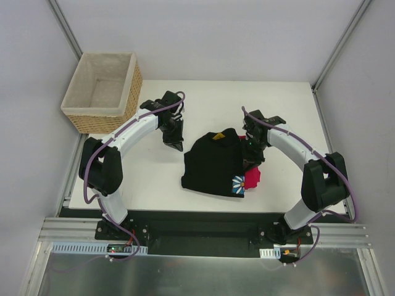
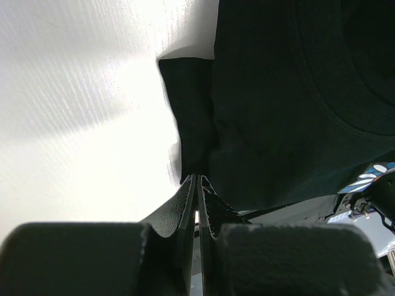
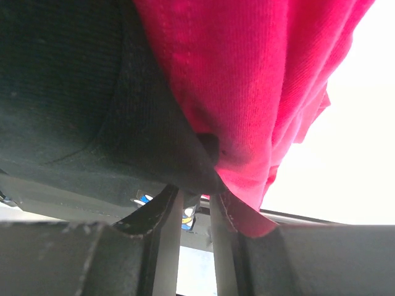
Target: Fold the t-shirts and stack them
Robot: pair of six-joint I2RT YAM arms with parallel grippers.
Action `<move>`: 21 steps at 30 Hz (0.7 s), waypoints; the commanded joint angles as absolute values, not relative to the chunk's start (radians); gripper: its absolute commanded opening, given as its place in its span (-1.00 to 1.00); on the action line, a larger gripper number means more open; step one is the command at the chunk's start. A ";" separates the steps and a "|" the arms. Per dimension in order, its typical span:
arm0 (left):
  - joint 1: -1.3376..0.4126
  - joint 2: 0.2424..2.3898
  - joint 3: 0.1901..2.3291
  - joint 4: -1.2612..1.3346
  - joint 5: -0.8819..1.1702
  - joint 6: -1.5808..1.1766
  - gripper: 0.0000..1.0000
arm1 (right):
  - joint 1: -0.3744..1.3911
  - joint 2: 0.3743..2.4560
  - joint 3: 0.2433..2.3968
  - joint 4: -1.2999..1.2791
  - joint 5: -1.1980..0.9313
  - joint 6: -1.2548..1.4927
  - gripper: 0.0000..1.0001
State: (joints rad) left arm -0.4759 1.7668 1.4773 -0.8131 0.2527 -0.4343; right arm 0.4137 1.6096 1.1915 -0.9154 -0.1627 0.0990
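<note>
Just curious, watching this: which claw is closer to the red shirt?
Right. The right gripper is up against the red shirt. The left gripper sits on the far side of the black shirt, away from the red one.

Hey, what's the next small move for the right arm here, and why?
Probably move the open right gripper slightly rightward, over the red shirt. It is still part open at the bunched black cloth, with red draped right alongside, so the two likely need separating before folding.

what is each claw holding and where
The right claw holds nothing yet, part open at the black shirt's edge beside the red shirt; the left claw is shut, apparently empty.
</note>
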 commanded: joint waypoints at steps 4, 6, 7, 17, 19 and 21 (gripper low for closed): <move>-0.469 1.761 1.513 -0.836 0.275 -0.440 -0.95 | 0.410 1.549 1.249 -1.002 -0.109 0.077 -0.49; -0.469 1.761 1.511 -0.836 0.276 -0.439 -0.95 | 0.407 1.537 1.256 -1.012 -0.109 0.078 -0.49; -0.469 1.763 1.511 -0.836 0.276 -0.439 -0.95 | 0.407 1.529 1.261 -1.019 -0.107 0.077 -0.49; -0.472 1.764 1.516 -0.836 0.276 -0.439 -0.94 | 0.384 1.517 1.167 -0.919 -0.170 0.089 -0.50; -0.472 1.763 1.514 -0.836 0.275 -0.439 -0.95 | 0.382 1.516 1.155 -0.904 -0.190 0.092 -0.50; -0.472 1.766 1.514 -0.836 0.275 -0.437 -0.95 | 0.380 1.519 1.147 -0.888 -0.198 0.095 -0.49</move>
State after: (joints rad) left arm -0.4759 1.7672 1.4826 -0.8135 0.2615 -0.4343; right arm 0.3866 1.5364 1.1606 -0.9230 -0.1574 0.0925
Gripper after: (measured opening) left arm 0.028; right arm 0.252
